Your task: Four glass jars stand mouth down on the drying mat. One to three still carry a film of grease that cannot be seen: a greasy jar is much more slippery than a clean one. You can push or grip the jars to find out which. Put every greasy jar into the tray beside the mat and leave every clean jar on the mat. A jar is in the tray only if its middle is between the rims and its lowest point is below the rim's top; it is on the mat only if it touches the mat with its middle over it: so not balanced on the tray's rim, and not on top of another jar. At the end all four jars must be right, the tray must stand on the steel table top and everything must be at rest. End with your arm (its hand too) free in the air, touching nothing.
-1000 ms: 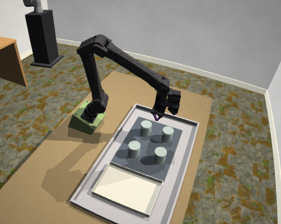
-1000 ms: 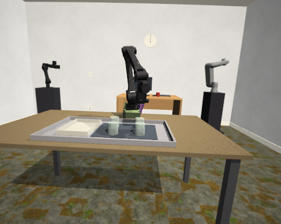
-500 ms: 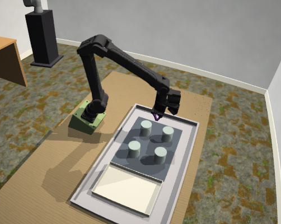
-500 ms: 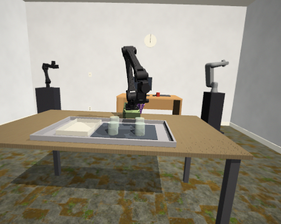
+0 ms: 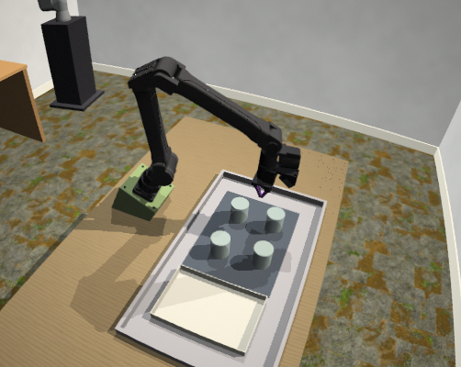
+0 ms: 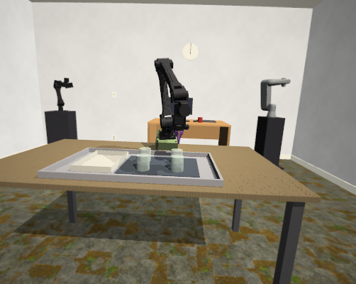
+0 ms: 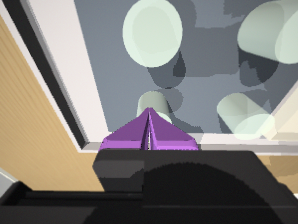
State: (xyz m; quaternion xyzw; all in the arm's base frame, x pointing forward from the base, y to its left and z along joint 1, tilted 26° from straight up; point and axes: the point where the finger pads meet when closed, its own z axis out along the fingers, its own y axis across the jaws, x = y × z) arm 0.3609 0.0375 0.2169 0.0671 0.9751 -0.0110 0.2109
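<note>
Four pale green jars stand mouth down on the dark mat (image 5: 234,275). At the mat's far end are one nearer the robot (image 5: 239,211) (image 6: 176,152) (image 7: 150,99) and one farther out (image 5: 275,220) (image 6: 176,163) (image 7: 152,32). Nearer the tray are one on the robot side (image 5: 219,245) (image 7: 245,116) and one farther out (image 5: 263,255) (image 6: 143,162) (image 7: 270,32). The cream tray (image 5: 207,307) (image 6: 96,163) holds nothing. My gripper (image 5: 262,195) (image 6: 179,143) (image 7: 149,112) is shut and empty, raised around the mat's far end; its purple tips partly cover one jar in the wrist view.
A raised light-grey rim (image 5: 170,250) (image 6: 131,179) encloses the steel top around mat and tray. The wooden table (image 5: 73,280) (image 6: 266,181) extends around it. The green robot base (image 5: 138,208) stands outside the rim. My arm reaches over from there.
</note>
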